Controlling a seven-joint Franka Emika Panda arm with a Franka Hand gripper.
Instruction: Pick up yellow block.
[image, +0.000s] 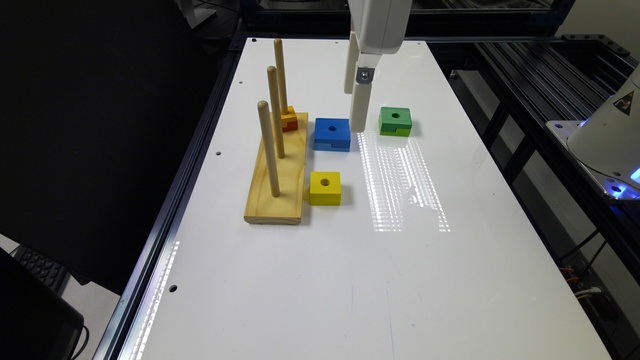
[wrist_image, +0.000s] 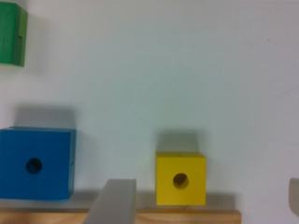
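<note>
The yellow block (image: 325, 188) is a bright yellow cube with a round hole in its top. It rests on the white table (image: 350, 280), close beside the pale wooden peg base (image: 277, 175). My gripper (image: 357, 125) hangs high above the table, almost over the yellow block. In the wrist view the yellow block (wrist_image: 180, 178) lies on the table below, and my gripper (wrist_image: 205, 184) is open with its fingers (wrist_image: 116, 200) wide apart and holding nothing.
The peg base carries three upright wooden pegs (image: 269, 147), with a small yellow-orange and red notched block (image: 289, 119) at its far end. The blue block (wrist_image: 35, 163) and the green block (wrist_image: 11, 33) sit beyond the yellow one. The table edge runs along the exterior view's left.
</note>
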